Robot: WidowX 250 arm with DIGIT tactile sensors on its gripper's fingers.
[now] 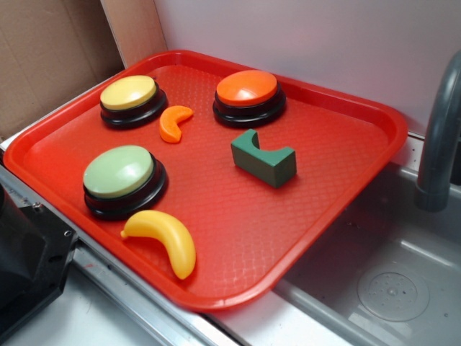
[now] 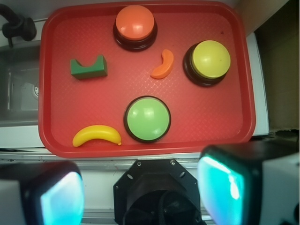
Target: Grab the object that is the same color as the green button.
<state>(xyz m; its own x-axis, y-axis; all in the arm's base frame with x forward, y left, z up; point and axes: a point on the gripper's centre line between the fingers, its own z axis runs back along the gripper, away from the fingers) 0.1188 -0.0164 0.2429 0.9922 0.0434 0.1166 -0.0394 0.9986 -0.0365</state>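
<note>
The object, a small dark green block (image 1: 263,158) (image 2: 88,67) with a curved notch in its top, lies on the red tray (image 1: 338,158) (image 2: 220,93), right of centre in the exterior view. The green button (image 1: 119,173) (image 2: 147,118), a pale green dome on a black base, sits at the tray's near left. My gripper (image 2: 140,194) hangs high above the robot base, off the tray's near edge, open with nothing between its fingers (image 2: 222,185). The exterior view does not show the gripper.
Also on the tray are a yellow-domed button (image 1: 130,96) (image 2: 210,60), an orange-domed button (image 1: 248,92) (image 2: 135,24), an orange crescent slice (image 1: 174,122) (image 2: 163,64) and a yellow banana (image 1: 164,238) (image 2: 96,135). A grey sink (image 1: 389,281) with a faucet (image 1: 439,137) lies beside the tray. The black robot base (image 2: 157,192) is below.
</note>
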